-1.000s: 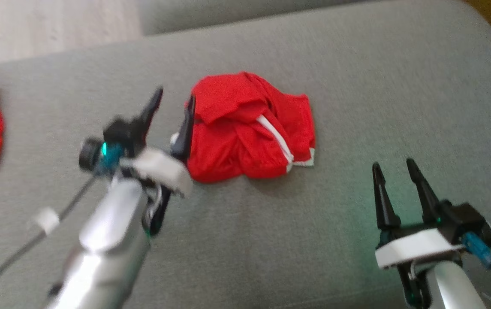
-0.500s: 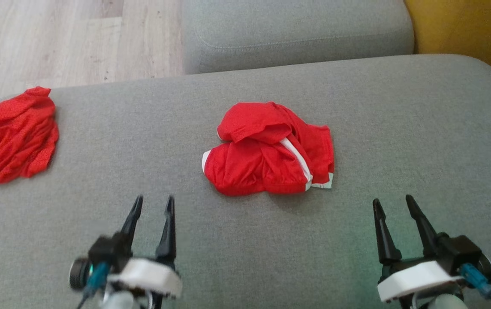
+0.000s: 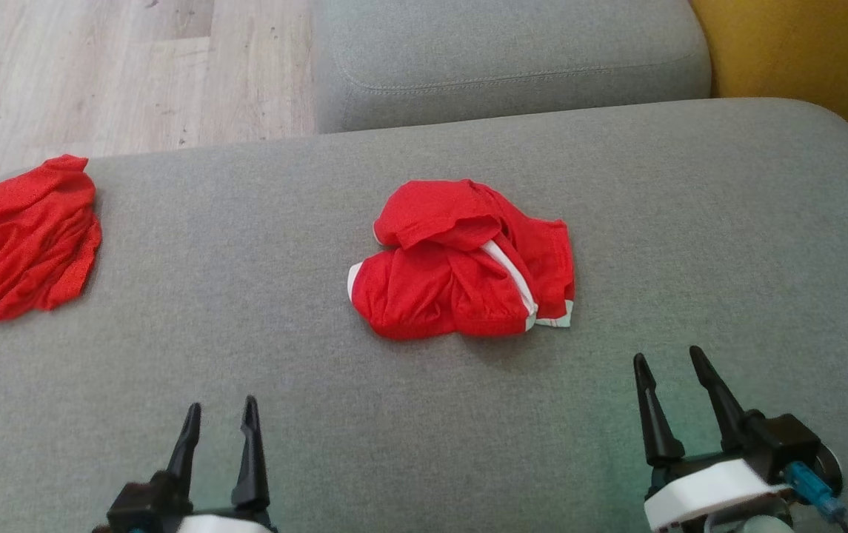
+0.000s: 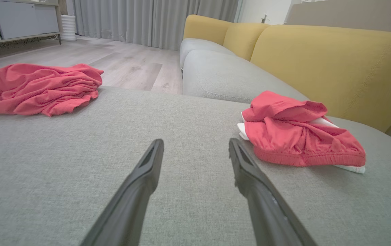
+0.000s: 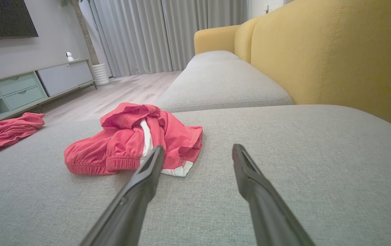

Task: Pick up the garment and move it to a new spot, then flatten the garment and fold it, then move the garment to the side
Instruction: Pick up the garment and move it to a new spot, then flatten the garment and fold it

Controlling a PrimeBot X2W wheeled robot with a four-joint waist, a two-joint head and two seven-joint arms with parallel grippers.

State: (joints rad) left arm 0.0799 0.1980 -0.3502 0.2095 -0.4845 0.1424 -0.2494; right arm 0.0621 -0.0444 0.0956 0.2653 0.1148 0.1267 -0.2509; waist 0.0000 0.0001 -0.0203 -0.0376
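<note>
At the far left of the grey seat cushion (image 3: pixel 246 311) lies a second red pile (image 3: pixel 20 237), rumpled and close to the cushion's left edge, with the wooden floor (image 3: pixel 98 66) beyond it. We leave it alone. Next comes our left gripper (image 3: pixel 221 403), low at the near edge. Its two fingers are spread and hold nothing, over bare fabric and well apart from the work.

In the middle of the cushion sits the garment (image 3: pixel 461 270). We judge it to be red shorts, bunched into a lump, with a white stripe (image 3: pixel 516 277) running over it and a gathered waistband (image 4: pixel 304 159) along the near side. Neither gripper touches it. We expect it to be light, limp and a little slick, so a pinch on one layer will drag the rest along and any lifted part will sag. The best holds look like the waistband at the near left and the white-edged hem corner (image 3: pixel 553 318) at the near right. Both are thicker edges that long fingers can nip, and they are far enough apart to stretch the cloth between two arms.

Our right gripper (image 3: pixel 668 354) stands near that hem corner but clear of it, fingers apart and empty. Past it the cushion runs broad and bare to its rounded right edge, with the yellow backrest (image 3: pixel 801 52) behind. That side offers the most room for flattening, since the left is narrowed by the pile. At the far edge the seam against the next cushion (image 3: pixel 505 59) could swallow loose cloth.
</note>
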